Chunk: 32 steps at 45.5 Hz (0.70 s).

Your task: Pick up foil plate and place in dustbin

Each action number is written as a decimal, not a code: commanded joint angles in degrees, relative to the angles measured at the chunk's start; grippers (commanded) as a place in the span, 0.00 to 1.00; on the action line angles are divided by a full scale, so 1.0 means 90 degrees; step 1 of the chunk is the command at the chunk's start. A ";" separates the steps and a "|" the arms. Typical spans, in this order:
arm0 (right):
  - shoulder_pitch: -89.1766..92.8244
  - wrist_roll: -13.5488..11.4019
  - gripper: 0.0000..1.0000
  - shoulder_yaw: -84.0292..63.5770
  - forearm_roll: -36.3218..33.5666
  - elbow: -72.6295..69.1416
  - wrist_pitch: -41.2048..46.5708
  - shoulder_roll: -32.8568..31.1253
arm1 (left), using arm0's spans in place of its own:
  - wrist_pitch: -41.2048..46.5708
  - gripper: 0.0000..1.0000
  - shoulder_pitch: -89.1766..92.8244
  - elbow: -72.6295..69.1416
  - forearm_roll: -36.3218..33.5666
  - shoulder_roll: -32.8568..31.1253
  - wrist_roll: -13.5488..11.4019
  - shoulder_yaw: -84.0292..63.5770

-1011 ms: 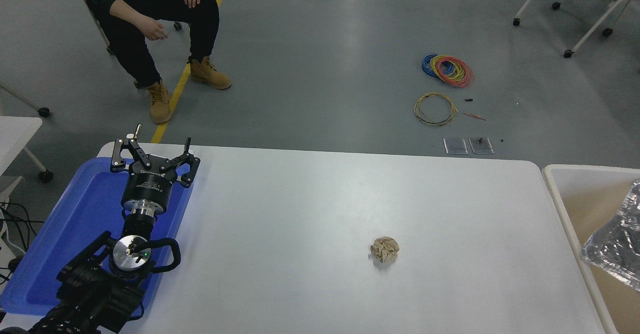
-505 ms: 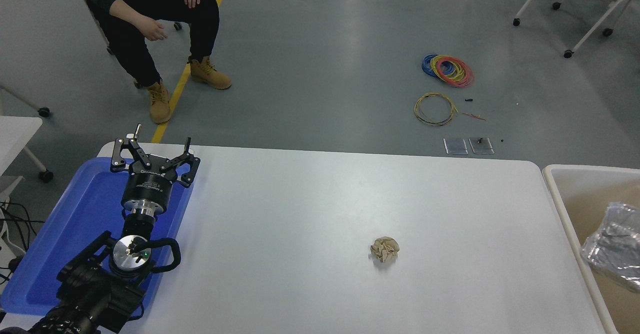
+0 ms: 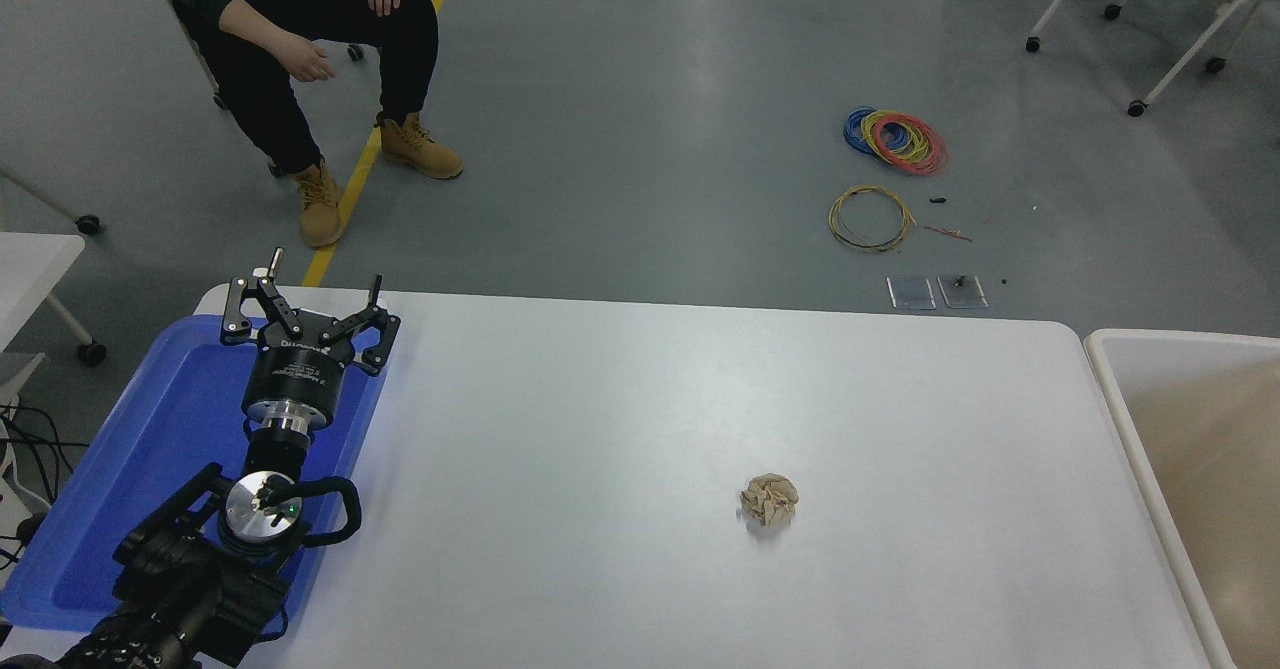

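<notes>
While no foil plate shows on the counter [image 3: 620, 419] or in the visible part of the dustbin [image 3: 1110, 389] beside it, placing seems done; the left claw [image 3: 305, 299] hangs spread wide, far from the dustbin.

The dustbin [image 3: 1190, 469] runs off the right edge, so most of its inside is unseen. The seated person [image 3: 300, 39] is cut off at the top, and the blue tray [image 3: 150, 449] lies partly hidden under the left arm.
</notes>
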<state>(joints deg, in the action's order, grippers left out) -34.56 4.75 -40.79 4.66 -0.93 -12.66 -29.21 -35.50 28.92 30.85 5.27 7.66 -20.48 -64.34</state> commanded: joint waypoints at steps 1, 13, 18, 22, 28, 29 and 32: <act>-0.0680 0.0000 1.00 -0.0077 0.0029 -0.0463 0.0000 -0.0162 | 0.0009 1.00 0.0000 0.0000 0.0000 -0.0002 0.0000 0.0000; -0.2476 0.0009 1.00 -0.0125 0.0117 -0.1966 0.0010 -0.1071 | -0.0001 1.00 0.0000 0.0000 0.0000 -0.0002 0.0000 0.0000; -0.3151 0.0009 1.00 -0.0349 0.0175 -0.2358 0.0020 -0.1217 | -0.0001 1.00 0.0000 0.0000 0.0000 -0.0002 0.0000 0.0000; -0.3785 0.0029 1.00 -0.1003 0.0351 -0.2543 0.0098 -0.1208 | -0.0001 1.00 0.0000 0.0000 0.0000 -0.0002 0.0000 0.0000; -0.4732 0.0029 1.00 -0.1873 0.0381 -0.3226 0.0147 -0.1159 | -0.0001 1.00 0.0000 0.0000 0.0000 -0.0002 0.0000 0.0000; -0.4879 0.0029 1.00 -0.1941 0.0381 -0.3363 0.0147 -0.1149 | -0.0001 1.00 0.0000 0.0000 0.0000 -0.0002 0.0000 0.0000; -0.5279 0.0029 1.00 -0.2069 0.0391 -0.3763 0.0166 -0.1101 | -0.0001 1.00 0.0000 0.0000 0.0000 -0.0002 0.0000 0.0000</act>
<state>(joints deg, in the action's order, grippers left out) -68.01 4.93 -51.32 7.30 -24.40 -11.78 -38.90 -35.48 28.92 30.85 5.27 7.67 -20.48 -64.34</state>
